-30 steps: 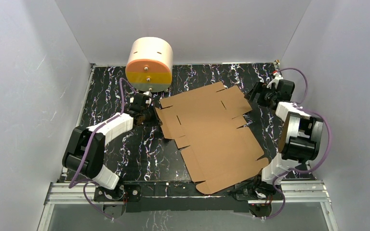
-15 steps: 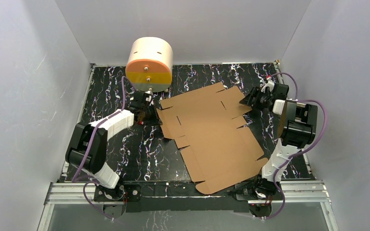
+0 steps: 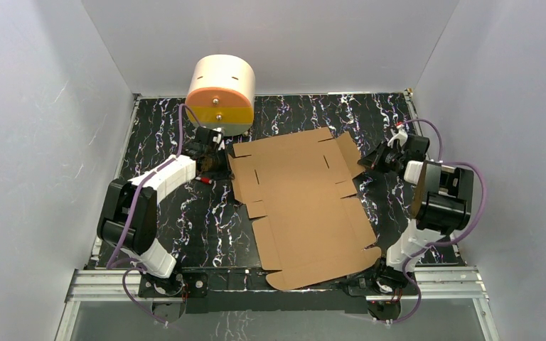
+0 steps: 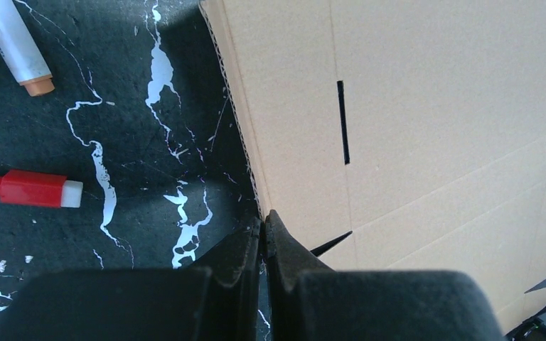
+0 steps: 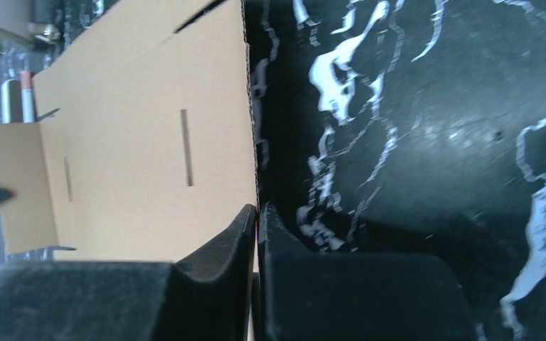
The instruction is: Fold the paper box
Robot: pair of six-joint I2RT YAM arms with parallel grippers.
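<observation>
Seen from above, both grips are hard to make out. The paper box point(image 3: 302, 206), an unfolded brown sheet with slots, lies mid-worktop point(image 3: 185, 213). The left tool point(image 4: 263, 224) and the right tool point(image 5: 257, 213) each pinch one side edge.

Right gripper point(image 5: 257, 213) pinching paper box point(image 5: 149, 128) edge, black marbled table point(image 5: 434, 142)

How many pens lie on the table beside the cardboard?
2: a white pen with an orange end and a red-and-white pen, both on the black marbled table beside the brown corrugated cardboard sheet. More could hide underneath.
</observation>
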